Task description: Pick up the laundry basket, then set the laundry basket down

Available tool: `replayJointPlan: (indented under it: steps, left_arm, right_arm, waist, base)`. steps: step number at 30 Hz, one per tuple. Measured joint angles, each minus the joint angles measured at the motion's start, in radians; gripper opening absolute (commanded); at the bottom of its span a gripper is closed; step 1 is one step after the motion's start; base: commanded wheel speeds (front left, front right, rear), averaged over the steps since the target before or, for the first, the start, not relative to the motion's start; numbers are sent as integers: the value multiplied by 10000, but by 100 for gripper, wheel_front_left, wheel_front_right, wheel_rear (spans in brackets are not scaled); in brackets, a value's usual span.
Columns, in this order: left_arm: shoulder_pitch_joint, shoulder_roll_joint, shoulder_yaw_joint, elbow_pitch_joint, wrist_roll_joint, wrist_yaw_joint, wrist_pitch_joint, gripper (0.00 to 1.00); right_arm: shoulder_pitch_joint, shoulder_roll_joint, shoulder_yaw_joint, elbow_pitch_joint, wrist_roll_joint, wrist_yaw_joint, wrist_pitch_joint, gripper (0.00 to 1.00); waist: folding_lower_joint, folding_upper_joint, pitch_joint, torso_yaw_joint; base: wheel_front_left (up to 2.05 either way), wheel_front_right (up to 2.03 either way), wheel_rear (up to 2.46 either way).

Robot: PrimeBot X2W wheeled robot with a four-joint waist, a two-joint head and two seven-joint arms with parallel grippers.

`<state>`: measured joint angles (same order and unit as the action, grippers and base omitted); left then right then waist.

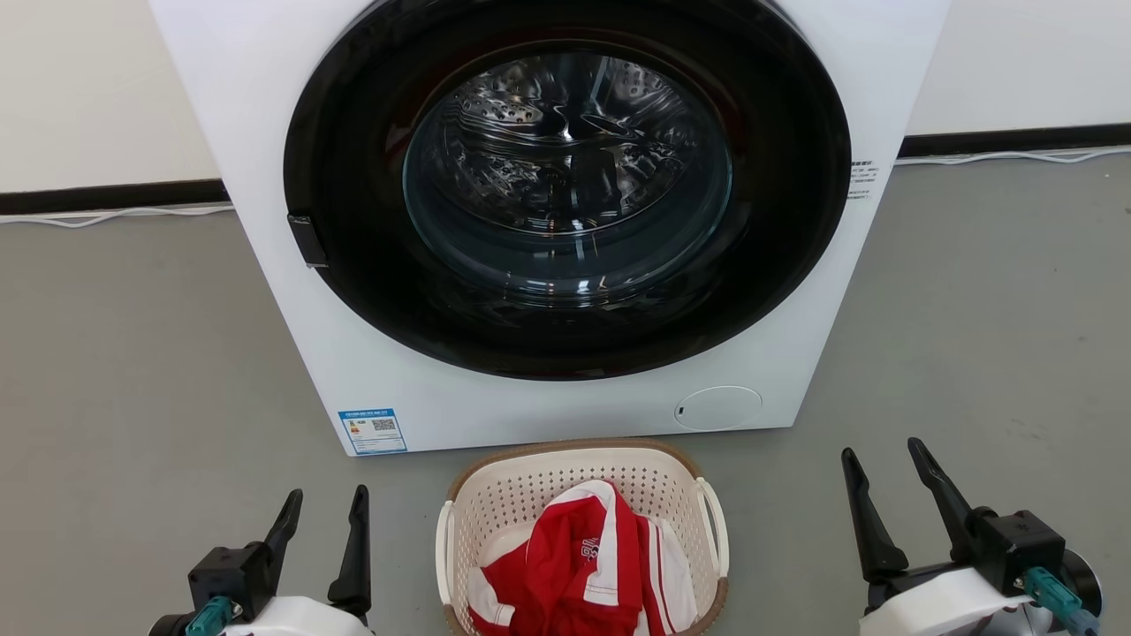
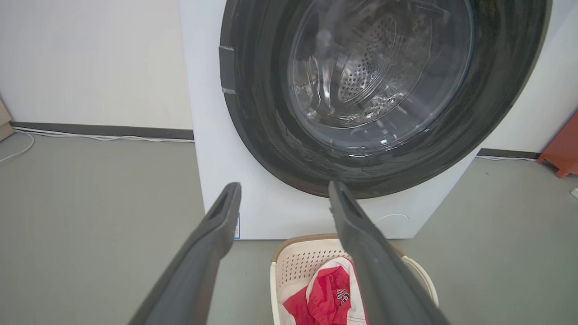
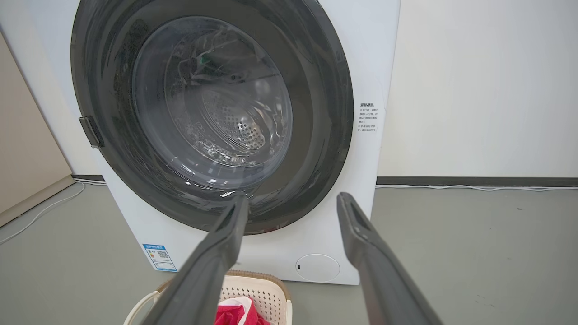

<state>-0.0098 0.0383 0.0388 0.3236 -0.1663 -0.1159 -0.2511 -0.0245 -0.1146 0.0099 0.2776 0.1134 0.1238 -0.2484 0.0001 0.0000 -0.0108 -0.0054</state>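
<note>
Laundry basket [image 1: 521, 499] is sitting on the grey floor [image 1: 132, 353], directly in front of the white washer [image 1: 230, 106] and just short of its lower front panel. It is standing upright, with the brown rim trim facing up and a white loop handle showing on each side. A red-and-white garment [image 1: 583, 565] is lying crumpled inside it, taking up most of the near half.

Left claw [image 1: 327, 493] is hovering at the basket's left, apart from it. Its two dark fingers are spread wide and are gripping nothing. In the left wrist view the left claw [image 2: 284, 185] is pointing toward the washer, and the basket [image 2: 302, 266] is showing between and below the fingers.

Right claw [image 1: 882, 448] is hovering at the basket's right, farther off than the left one. Its fingers are likewise standing fully apart and are holding nothing. In the right wrist view the right claw [image 3: 293, 197] is aiming at the washer's lower front, and the basket [image 3: 266, 293] is lying low, partly behind the left-hand finger.

The washer's round dark door [image 1: 565, 185] is sitting closed, with the steel drum showing through the glass. A blue label [image 1: 373, 431] is sticking to the lower left corner of the front panel.
</note>
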Motion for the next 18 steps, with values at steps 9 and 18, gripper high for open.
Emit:
replayJointPlan:
  steps: [9, 18]
  left_arm:
    - [0, 0, -17, 8, 0, 0, 0, 100]
    - [0, 0, -25, 13, 0, 0, 0, 100]
  right_arm:
    - [0, 0, -4, -2, 0, 0, 0, 100]
    - [1, 61, 8, -8, -6, 0, 0, 100]
  waist:
    - [0, 0, 32, 21]
    - [0, 0, 109, 23]
  base:
    - [0, 0, 0]
    - [0, 0, 0]
